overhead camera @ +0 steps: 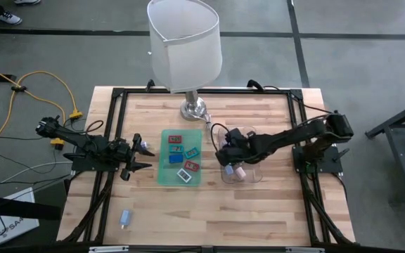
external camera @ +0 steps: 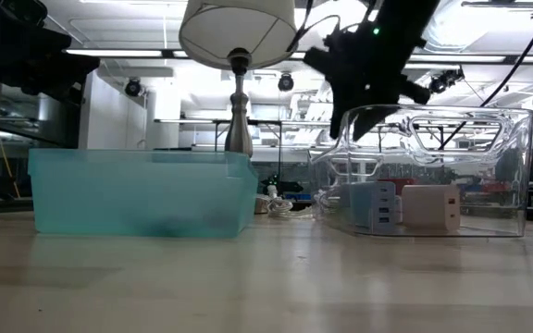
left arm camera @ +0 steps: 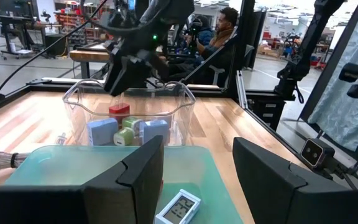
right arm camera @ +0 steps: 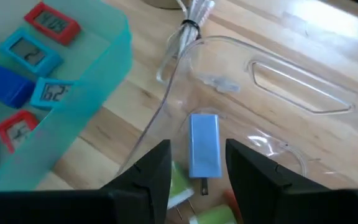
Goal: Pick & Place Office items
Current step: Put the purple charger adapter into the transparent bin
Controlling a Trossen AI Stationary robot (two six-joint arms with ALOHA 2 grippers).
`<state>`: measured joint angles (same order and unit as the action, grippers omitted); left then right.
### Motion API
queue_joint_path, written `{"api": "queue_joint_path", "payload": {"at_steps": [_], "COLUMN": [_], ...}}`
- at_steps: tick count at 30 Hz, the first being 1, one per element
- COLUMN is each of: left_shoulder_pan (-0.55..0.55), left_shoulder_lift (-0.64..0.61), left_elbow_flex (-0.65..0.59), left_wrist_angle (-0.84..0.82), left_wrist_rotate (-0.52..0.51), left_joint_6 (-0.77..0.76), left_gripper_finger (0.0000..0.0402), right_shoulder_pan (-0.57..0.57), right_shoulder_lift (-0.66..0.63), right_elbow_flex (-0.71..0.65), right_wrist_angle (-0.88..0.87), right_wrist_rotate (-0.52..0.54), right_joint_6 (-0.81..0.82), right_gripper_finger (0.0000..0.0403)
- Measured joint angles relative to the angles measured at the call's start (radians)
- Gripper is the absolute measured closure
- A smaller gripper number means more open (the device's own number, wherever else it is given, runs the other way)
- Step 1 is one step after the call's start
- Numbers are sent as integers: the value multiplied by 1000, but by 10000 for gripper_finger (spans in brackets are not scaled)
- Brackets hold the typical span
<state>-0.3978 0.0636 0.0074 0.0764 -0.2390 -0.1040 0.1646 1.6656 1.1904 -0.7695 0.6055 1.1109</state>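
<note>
Several small office items, red (overhead camera: 174,138), teal (right arm camera: 33,53) and blue (right arm camera: 5,84), lie in the shallow green translucent tray (overhead camera: 164,176). More pieces lie in the clear plastic tray (overhead camera: 255,172): a blue plug block (right arm camera: 204,146), a green one (left arm camera: 124,135), a red one (left arm camera: 118,111) and a light blue one (external camera: 373,203). My right gripper (overhead camera: 223,151) hangs open over the clear tray, the blue block below the gap between its fingers (right arm camera: 197,162). My left gripper (overhead camera: 145,156) is open at the green tray's left edge (left arm camera: 197,155). One light blue piece (overhead camera: 125,218) lies alone near the table's near left corner.
A table lamp with a white shade (overhead camera: 185,42) stands on its metal base (overhead camera: 194,109) at the far edge, behind both trays. Its bundled cable (right arm camera: 191,25) lies beside the clear tray's far rim. Bare wood lies toward the near edge.
</note>
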Motion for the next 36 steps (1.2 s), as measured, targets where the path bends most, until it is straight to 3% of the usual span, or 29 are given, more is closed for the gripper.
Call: {"api": "queue_joint_path", "payload": {"at_steps": [6, 12, 21, 30, 36], "left_shoulder_pan": [0, 0, 0, 0, 0], "left_shoulder_lift": [0, 0, 3, 3, 3], "left_elbow_flex": [0, 0, 0, 0, 0], "left_wrist_angle": [0, 0, 0, 0, 0], "left_wrist_rotate": [0, 0, 0, 0, 0], "left_joint_6": [0, 0, 0, 0, 0], "left_gripper_finger": [216, 216, 216, 216, 216], "right_shoulder_pan": [45, 96, 171, 243, 261], "right_shoulder_lift": [-32, -68, -146, -158, -158], "right_elbow_flex": [-2, -2, -1, 0, 0], "right_wrist_angle": [0, 35, 83, 256, 431], "right_wrist_rotate": [-9, -42, -191, -432, -373], "right_joint_6": [-68, -251, -381, -753, -955], "right_gripper_finger": [264, 264, 264, 264, 264]}}
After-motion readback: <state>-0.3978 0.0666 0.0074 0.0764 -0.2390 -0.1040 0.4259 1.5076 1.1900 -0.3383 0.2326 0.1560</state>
